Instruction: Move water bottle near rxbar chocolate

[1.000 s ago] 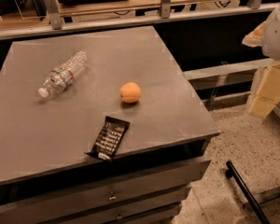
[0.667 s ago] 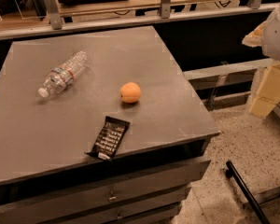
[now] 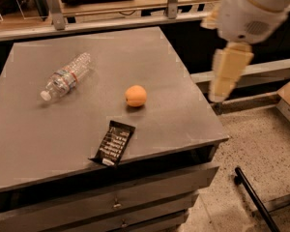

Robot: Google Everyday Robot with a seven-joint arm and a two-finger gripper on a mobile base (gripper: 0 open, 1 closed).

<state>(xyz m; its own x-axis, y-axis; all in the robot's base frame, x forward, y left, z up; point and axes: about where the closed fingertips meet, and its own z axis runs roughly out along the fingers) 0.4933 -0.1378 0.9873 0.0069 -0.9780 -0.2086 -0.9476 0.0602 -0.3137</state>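
The water bottle [image 3: 65, 76] lies on its side at the back left of the grey table [image 3: 183, 115], its white cap pointing to the front left. The rxbar chocolate [image 3: 113, 142], a flat black wrapper with white text, lies near the table's front edge. My gripper [image 3: 225, 74] hangs from the white arm [image 3: 249, 8] at the upper right, over the table's right edge, far from the bottle and holding nothing that I can see.
A round orange fruit [image 3: 136, 95] sits mid-table between bottle and bar. Drawers [image 3: 117, 203] are under the tabletop. A rail and wooden shelf [image 3: 111, 18] run behind. A black pole [image 3: 253, 197] lies on the speckled floor at the right.
The arm and gripper have swung left, from the frame's right edge to over the table's right edge. The view is unchanged. Bottle, fruit and bar lie as before.
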